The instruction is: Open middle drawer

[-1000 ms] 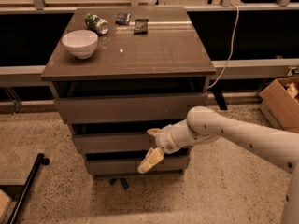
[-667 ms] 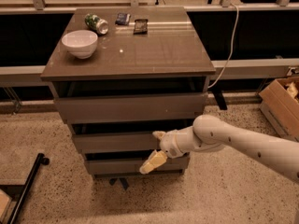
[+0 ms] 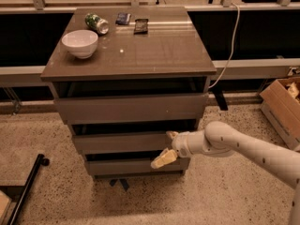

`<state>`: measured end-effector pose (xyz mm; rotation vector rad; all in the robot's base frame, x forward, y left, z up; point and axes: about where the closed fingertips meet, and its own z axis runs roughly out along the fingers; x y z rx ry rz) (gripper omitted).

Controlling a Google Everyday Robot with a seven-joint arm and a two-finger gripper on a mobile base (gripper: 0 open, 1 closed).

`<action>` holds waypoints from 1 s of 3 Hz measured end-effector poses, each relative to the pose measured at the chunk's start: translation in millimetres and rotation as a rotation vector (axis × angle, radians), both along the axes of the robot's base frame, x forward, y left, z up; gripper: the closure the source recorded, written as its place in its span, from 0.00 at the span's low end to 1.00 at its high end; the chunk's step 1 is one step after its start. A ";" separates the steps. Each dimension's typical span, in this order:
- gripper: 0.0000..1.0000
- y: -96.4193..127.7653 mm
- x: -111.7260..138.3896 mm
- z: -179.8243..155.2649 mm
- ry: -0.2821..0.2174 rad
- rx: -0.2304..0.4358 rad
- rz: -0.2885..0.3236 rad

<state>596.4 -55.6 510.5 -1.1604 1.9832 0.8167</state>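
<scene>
The middle drawer [image 3: 119, 143] is the second of three taupe-grey fronts in the cabinet [image 3: 126, 55], with a dark gap above it. My gripper [image 3: 167, 147] is at the right end of this front. Its fingers are spread: one tan fingertip [image 3: 171, 135] is at the front's top edge, and the other hangs below the bottom edge, over the gap above the lowest drawer [image 3: 136, 167]. The taller top drawer [image 3: 131, 108] sits above. My white arm [image 3: 243, 149] reaches in from the right.
On the cabinet top are a white bowl [image 3: 80, 42], a green can [image 3: 96, 23] lying on its side and two small dark packets [image 3: 140, 26]. A cardboard box [image 3: 283, 107] stands on the floor at right. A black bar [image 3: 26, 191] lies at lower left, and a cable [image 3: 229, 55] hangs at the right.
My gripper has shifted a little to the right along the middle drawer front. The drawer fronts look unmoved.
</scene>
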 end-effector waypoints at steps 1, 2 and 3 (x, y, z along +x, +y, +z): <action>0.00 -20.8 23.4 -12.7 -0.007 -0.011 -0.025; 0.00 -36.9 47.8 -28.1 -0.003 -0.025 -0.034; 0.00 -45.2 67.6 -43.9 0.010 -0.026 -0.033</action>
